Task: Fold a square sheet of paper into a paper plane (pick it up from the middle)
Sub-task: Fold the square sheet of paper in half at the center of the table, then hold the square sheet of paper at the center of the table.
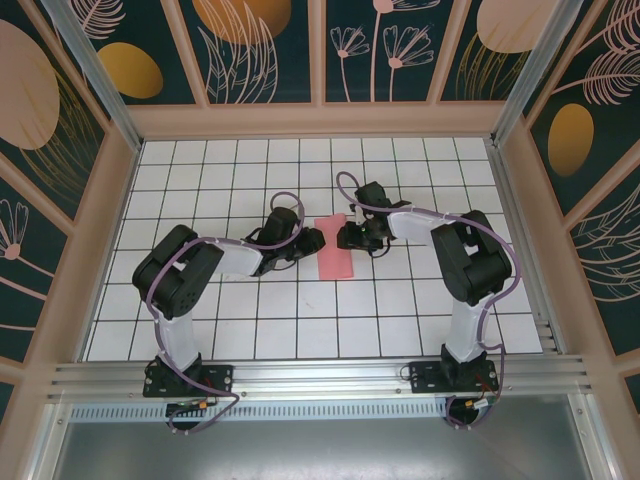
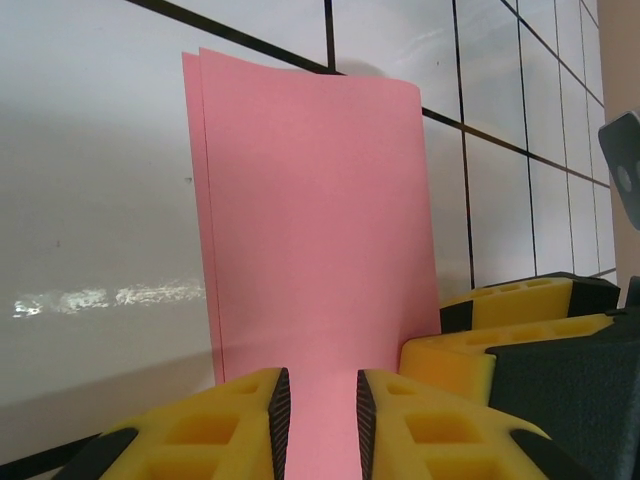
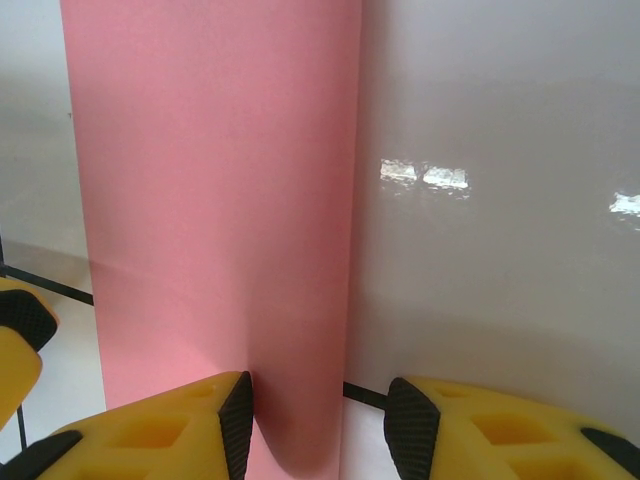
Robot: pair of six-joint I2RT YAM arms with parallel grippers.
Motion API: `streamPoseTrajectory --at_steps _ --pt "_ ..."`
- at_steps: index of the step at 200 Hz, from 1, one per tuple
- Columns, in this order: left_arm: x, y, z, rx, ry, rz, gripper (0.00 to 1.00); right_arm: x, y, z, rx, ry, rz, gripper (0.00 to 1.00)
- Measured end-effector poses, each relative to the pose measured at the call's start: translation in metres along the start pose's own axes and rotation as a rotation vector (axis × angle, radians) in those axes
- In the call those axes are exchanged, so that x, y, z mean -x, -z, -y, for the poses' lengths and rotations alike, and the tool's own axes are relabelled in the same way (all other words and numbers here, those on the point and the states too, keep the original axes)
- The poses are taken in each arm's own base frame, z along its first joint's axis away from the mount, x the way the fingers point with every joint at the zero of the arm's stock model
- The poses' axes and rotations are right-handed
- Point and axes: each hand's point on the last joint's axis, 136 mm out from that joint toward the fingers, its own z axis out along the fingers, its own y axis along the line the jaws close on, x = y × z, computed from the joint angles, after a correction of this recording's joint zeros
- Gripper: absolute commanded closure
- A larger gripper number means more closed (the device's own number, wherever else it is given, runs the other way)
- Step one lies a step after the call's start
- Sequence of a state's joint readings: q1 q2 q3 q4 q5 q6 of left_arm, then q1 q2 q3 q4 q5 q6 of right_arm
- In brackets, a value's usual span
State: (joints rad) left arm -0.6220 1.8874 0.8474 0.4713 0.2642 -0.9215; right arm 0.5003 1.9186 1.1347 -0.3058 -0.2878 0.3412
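The square sheet of paper [image 1: 335, 254] lies near the middle of the white gridded worktop [image 1: 300, 322]. It is folded over into a narrow salmon-pink strip whose long sides run roughly from 12 to 6 o'clock in the top view. The left wrist view shows 2 layers [image 2: 320, 230]. Along the strip's 9 o'clock side the upper layer's edge sits just inside the lower layer's, so the halves are slightly out of line. The strip lies on the tiles, its folded side bulging up near the right gripper.

The left gripper [image 1: 313, 243] is at the strip's 9 o'clock side, low over the worktop and reaching onto the paper. From its own wrist camera, its yellow jaws with black inner faces stand a narrow gap apart. Pink paper shows plainly through that gap and nothing is pinched between them, so they are parted, not gripping. Whether they press down on the sheet I cannot tell. At 3 o'clock in that view more yellow and black jaw parts sit just beside the paper's edge.

The right gripper [image 1: 349, 237] is at the strip's 2 o'clock corner, facing the left gripper across the paper. In the right wrist view its jaws stand wider apart, the left-hand jaw over pink paper and the right-hand jaw over bare white worktop. The strip's long edge runs down between them and looks rounded and shadowed close to the jaws. These jaws are open and hold nothing
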Motion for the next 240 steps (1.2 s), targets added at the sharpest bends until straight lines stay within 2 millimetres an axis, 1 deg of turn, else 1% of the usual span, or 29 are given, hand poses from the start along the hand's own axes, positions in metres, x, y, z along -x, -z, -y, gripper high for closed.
streamPoseTrajectory --at_steps 64,107,147,240 --pt "0.003 0.000 -0.002 0.011 0.003 0.016 0.75 0.000 -0.001 0.001 -0.022 0.025 -0.006 0.53" --pt "0.012 0.013 -0.004 0.032 0.010 0.089 0.74 -0.001 -0.001 0.001 -0.039 0.037 -0.010 0.53" --pt "0.017 0.014 0.001 0.012 0.011 0.111 0.75 -0.001 -0.002 0.001 -0.047 0.058 -0.011 0.53" --pt "0.009 0.008 0.006 -0.021 0.013 0.059 0.75 -0.001 -0.003 0.001 -0.058 0.055 -0.016 0.52"
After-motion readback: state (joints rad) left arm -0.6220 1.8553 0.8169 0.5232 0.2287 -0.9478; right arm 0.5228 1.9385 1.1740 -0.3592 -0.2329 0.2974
